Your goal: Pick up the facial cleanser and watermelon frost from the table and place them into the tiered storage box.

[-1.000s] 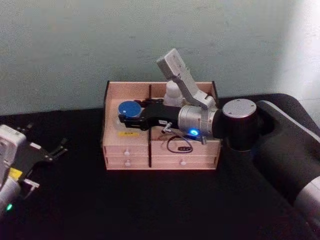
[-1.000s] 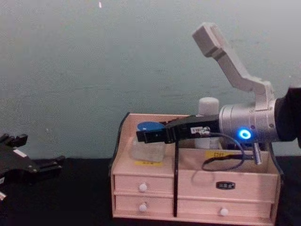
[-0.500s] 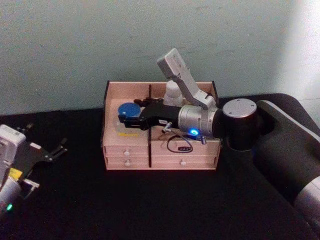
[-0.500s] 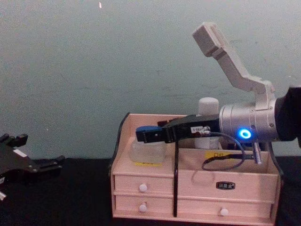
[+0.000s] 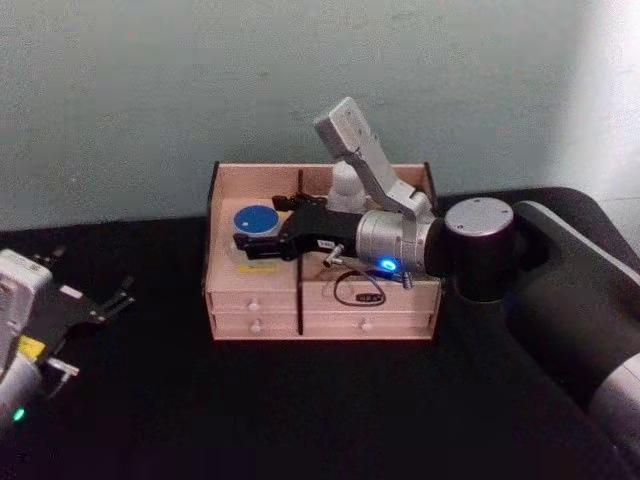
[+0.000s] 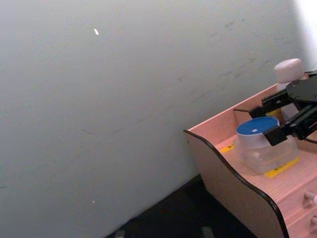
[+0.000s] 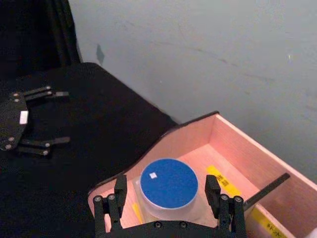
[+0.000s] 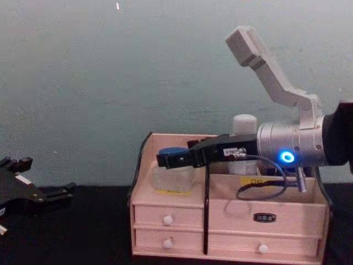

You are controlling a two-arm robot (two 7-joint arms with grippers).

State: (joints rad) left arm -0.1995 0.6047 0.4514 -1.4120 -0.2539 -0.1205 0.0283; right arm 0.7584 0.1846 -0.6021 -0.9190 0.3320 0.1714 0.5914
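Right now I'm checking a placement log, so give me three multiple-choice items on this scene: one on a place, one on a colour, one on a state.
1. Where does the jar sit?
A. in the left compartment of the tiered storage box
B. on the table in front of the box
C. in an open drawer

2. What colour is the jar's lid?
A. white
B. blue
C. red

3. How are the right tool's fingers set?
A. shut with nothing between them
B. open on either side of the jar
C. closed on a drawer knob

Answers: 1 A, the jar rests on the box's left shelf above the yellow label. 2 B, the round top is blue. 3 B, the right wrist view shows gaps between fingers and jar. The left tool rests over the table, left of the box.
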